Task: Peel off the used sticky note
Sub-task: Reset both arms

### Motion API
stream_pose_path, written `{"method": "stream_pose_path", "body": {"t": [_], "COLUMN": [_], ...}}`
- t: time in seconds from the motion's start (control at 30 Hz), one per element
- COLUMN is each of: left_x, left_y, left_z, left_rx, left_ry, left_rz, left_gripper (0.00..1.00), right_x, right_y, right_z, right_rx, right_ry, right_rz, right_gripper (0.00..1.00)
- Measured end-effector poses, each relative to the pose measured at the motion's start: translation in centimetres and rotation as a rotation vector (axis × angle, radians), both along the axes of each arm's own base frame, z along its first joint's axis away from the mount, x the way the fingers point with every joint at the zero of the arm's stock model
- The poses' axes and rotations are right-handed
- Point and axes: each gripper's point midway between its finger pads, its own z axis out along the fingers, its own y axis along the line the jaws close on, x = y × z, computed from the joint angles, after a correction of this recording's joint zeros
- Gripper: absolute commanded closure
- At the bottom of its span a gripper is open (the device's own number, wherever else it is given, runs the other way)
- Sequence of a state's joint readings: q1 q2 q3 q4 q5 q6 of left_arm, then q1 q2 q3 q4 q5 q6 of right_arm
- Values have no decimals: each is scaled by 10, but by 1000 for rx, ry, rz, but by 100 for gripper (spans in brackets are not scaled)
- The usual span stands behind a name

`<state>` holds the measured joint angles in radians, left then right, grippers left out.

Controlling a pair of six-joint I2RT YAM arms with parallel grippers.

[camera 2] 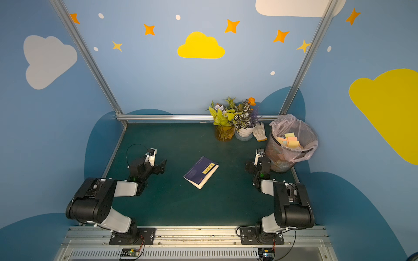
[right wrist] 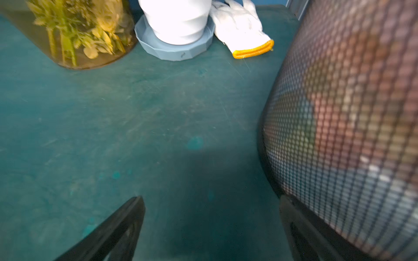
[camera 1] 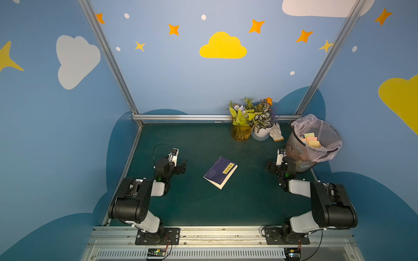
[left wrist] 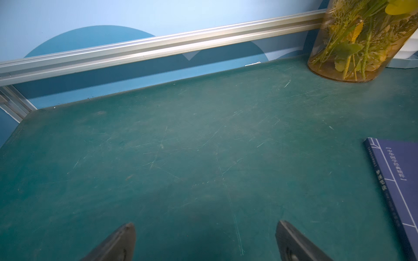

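Note:
In both top views a dark blue book (camera 1: 217, 174) (camera 2: 197, 175) lies closed at the middle of the green table. A yellow sticky note (camera 1: 228, 168) (camera 2: 208, 168) with dark writing is stuck on the cover near its far right corner. My left gripper (camera 1: 179, 160) (camera 2: 158, 160) hovers open to the left of the book, well apart from it. In the left wrist view that gripper (left wrist: 205, 223) has only bare mat between its fingers; the book's edge (left wrist: 398, 180) shows, the note does not. My right gripper (camera 1: 274, 161) (camera 2: 253, 161) (right wrist: 211, 198) stands open and empty right of the book, beside the bin.
A mesh waste bin (camera 1: 315, 156) (right wrist: 350, 113) with a pink liner holds several coloured notes at the back right, close to my right fingers. A glass vase (camera 1: 241, 134) (right wrist: 79, 34), a white pot (camera 1: 262, 131) (right wrist: 176, 20) and a white glove (camera 1: 276, 132) (right wrist: 242, 29) stand along the back edge.

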<state>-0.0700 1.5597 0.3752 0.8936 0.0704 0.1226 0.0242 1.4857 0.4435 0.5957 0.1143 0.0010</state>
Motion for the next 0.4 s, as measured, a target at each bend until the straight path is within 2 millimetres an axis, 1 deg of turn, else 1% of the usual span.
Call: {"method": "stream_pose_path", "body": {"t": [0.1, 0.4], "left_x": [0, 0], "left_y": [0, 0], "left_z": [0, 0], "left_rx": [0, 0], "left_ry": [0, 0], "left_rz": [0, 0], "left_gripper": [0, 0], "right_x": [2, 2], "right_y": [0, 1], "right_z": [4, 4], "right_rx": [1, 1], "right_ry": [-9, -10], "right_rz": [2, 3], "right_gripper": [2, 2]}}
